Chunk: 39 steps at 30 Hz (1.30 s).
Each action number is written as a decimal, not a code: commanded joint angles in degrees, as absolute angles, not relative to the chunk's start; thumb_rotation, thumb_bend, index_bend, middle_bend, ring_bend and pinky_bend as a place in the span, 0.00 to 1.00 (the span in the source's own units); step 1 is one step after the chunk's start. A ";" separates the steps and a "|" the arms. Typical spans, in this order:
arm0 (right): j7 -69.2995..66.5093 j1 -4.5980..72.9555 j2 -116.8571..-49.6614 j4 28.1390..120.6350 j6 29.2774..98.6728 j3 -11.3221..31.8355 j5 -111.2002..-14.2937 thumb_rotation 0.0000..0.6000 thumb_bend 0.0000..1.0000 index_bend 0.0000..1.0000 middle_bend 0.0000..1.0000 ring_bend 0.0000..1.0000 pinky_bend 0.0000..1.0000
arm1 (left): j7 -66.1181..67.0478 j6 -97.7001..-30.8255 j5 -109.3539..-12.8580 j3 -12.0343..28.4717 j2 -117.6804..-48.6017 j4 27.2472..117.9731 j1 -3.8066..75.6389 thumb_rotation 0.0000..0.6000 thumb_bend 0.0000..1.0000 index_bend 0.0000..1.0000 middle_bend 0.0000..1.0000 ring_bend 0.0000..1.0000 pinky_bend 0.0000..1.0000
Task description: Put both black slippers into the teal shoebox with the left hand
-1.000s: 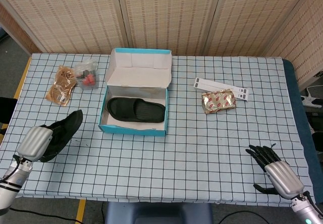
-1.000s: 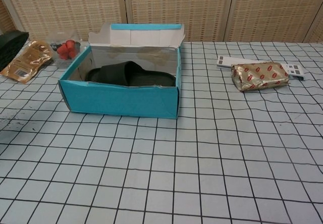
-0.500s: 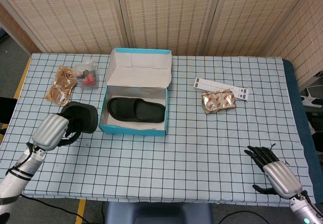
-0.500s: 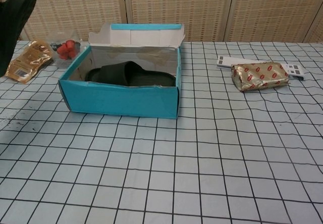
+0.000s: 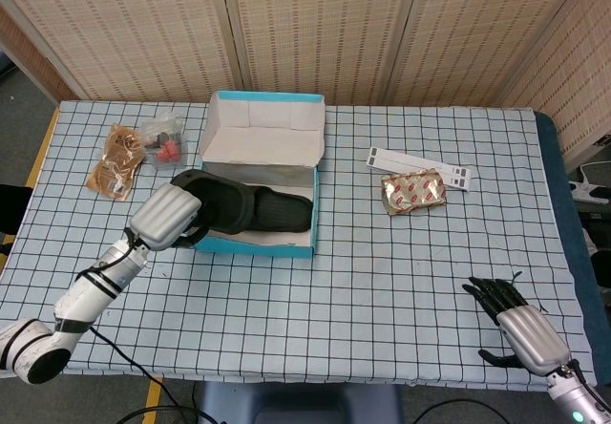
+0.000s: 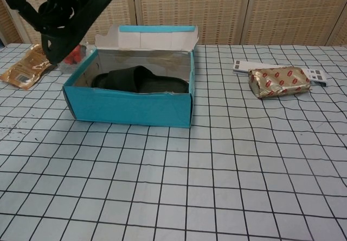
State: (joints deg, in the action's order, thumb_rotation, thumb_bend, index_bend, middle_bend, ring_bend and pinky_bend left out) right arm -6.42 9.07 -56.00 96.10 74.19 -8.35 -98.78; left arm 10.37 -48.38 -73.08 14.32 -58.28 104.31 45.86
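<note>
The left hand (image 5: 170, 218) grips a black slipper (image 6: 76, 14) up over the box (image 6: 130, 104) edge. The other slipper (image 5: 272, 210) lies inside. It looks light and bendy; hold its side edge. The right hand (image 5: 520, 324) rests with nothing in it.

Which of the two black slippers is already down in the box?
The slipper lying flat on the floor of the teal shoebox. The other slipper is held in the air by the left hand, above the box's left end.
</note>
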 commanded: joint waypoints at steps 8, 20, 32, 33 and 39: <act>-7.24 10.32 -56.29 95.81 72.31 -8.80 -99.40 1.00 0.07 0.00 0.00 0.00 0.00 | 16.01 -42.47 -64.25 15.66 -62.72 106.26 54.14 1.00 1.00 0.62 0.84 0.66 0.60; -8.99 10.52 -55.76 95.52 72.90 -9.24 -100.12 1.00 0.08 0.00 0.00 0.00 0.00 | 20.30 -37.18 -48.09 12.69 -67.70 99.31 62.64 1.00 1.00 0.62 0.84 0.67 0.61; -10.26 10.45 -55.23 95.43 73.74 -9.66 -100.90 1.00 0.07 0.00 0.00 0.00 0.00 | 27.04 -39.04 -32.18 7.61 -72.12 96.40 70.26 1.00 0.99 0.61 0.84 0.67 0.61; -10.39 10.42 -55.17 95.35 73.85 -9.72 -100.98 1.00 0.07 0.00 0.00 0.00 0.00 | 28.00 -39.55 -30.55 6.98 -72.57 96.09 71.09 1.00 0.99 0.61 0.84 0.67 0.61; -10.99 10.57 -55.02 95.16 73.94 -10.03 -101.59 1.00 0.07 0.00 0.00 0.00 0.00 | 34.55 -44.06 -21.02 2.96 -75.42 95.72 75.64 1.00 0.99 0.61 0.84 0.67 0.62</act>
State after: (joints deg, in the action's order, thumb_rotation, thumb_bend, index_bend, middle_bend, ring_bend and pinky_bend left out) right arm -10.96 10.56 -55.04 95.17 73.92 -10.01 -101.56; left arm 31.37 -41.79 -24.54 5.19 -73.69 96.17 73.24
